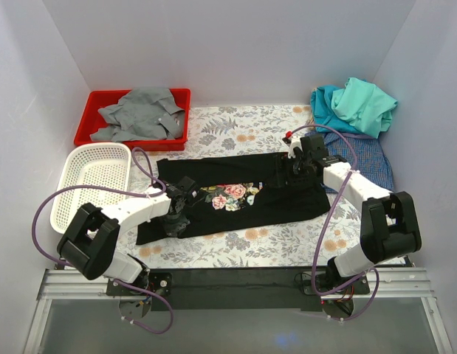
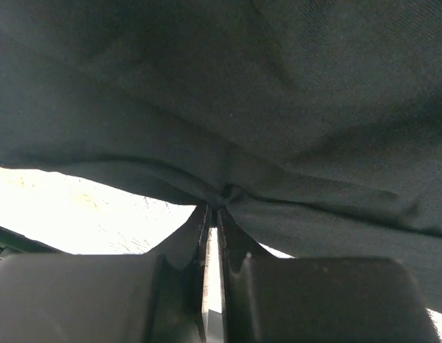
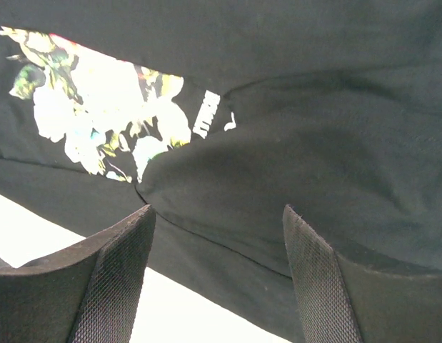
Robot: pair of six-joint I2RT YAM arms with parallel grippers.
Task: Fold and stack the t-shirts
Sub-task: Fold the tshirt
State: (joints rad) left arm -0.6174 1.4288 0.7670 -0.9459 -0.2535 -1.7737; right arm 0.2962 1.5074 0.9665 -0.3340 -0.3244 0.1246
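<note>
A large black t-shirt [image 1: 287, 200] lies spread across the middle of the floral table cover, its pink-rose print [image 1: 232, 195] facing up. At the shirt's left part, my left gripper [image 1: 176, 220] is shut, its jaws pinching a bunched fold of the black cloth [image 2: 278, 93] at the fingertips [image 2: 203, 214]. My right gripper [image 1: 299, 167] stands open over the shirt's upper right; in the right wrist view its fingers [image 3: 128, 243] straddle black cloth [image 3: 313, 107] beside the print [image 3: 99, 107]. Teal [image 1: 325, 103] and mint-green [image 1: 365, 103] shirts lie heaped at the back right, above a blue-checked one [image 1: 370, 158].
A red bin [image 1: 132, 94] at the back left holds a crumpled grey shirt [image 1: 143, 114]. A white mesh basket [image 1: 63, 188] sits at the left, next to the left arm. White walls close in the table on three sides.
</note>
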